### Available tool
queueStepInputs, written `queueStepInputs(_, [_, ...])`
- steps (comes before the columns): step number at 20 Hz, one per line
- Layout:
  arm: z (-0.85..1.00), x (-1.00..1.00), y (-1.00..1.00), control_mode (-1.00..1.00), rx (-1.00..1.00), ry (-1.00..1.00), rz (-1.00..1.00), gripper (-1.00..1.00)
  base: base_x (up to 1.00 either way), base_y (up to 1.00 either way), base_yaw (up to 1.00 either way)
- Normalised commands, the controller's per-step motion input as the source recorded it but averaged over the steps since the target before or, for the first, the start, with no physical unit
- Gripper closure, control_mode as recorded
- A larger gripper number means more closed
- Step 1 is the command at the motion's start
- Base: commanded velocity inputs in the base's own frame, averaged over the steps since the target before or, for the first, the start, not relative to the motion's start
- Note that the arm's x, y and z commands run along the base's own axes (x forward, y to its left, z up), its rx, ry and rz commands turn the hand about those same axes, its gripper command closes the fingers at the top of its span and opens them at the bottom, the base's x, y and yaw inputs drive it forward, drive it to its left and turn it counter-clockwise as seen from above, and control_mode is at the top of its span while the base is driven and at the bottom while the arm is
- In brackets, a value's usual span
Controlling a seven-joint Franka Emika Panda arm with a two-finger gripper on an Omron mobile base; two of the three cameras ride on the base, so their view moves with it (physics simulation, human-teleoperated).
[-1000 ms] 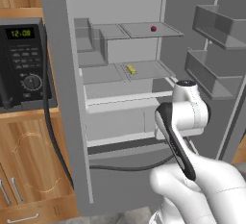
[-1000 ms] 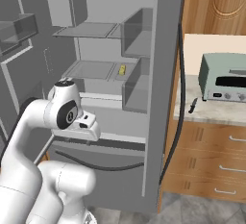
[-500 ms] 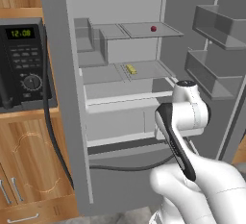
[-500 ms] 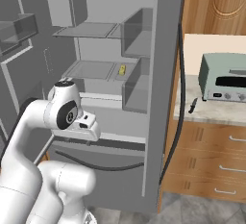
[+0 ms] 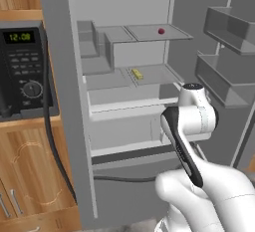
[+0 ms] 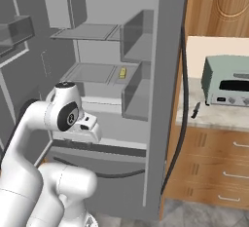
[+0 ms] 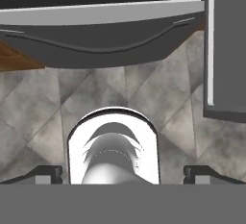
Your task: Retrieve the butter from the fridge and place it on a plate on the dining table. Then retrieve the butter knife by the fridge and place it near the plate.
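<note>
From the left base view, the fridge [image 5: 124, 101] stands with its doors swung wide and the butter [image 5: 137, 73] lies on the middle shelf, toward the back, apart from the side walls. A small red ball [image 5: 161, 31] sits on the shelf above it. The arm is folded low in front of the drawer section, well below the butter's shelf. Risk: a straight upward reach may strike the projecting shelf edge or the door bins [image 5: 219, 79] at the right, because the elbow sits close to both.

From the right base view, the butter [image 6: 122, 72] lies near the inner divider wall of its shelf. The butter knife [image 6: 195, 109] lies on the counter [image 6: 204, 119] beside the fridge, just in front of a green toaster oven [image 6: 227, 81]. Risk: a wide approach may pin the stick against the divider, or push it deeper, instead of straddling it.

From the hand view, the gripper [image 7: 123, 172] points down at the tiled floor [image 7: 43, 112], its fingertips [image 7: 45, 173] spread fully apart and holding nothing. The fridge's lower front edge crosses the top. Risk: the hand needs a large reorientation before any grasp; a hurried swing may clip the open door.
</note>
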Motion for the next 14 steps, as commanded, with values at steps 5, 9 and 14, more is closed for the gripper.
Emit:
queueStepInputs(5, [0.0,0.0,0.0,1.0,0.0,0.0,0.0,-1.0,0.39,0.0,0.0])
queueStepInputs(9, [0.0,0.0,0.0,1.0,0.0,0.0,0.0,-1.0,0.45,0.0,0.0])
queueStepInputs(14, [0.0,0.0,0.0,1.0,0.0,0.0,0.0,-1.0,0.44,0.0,0.0])
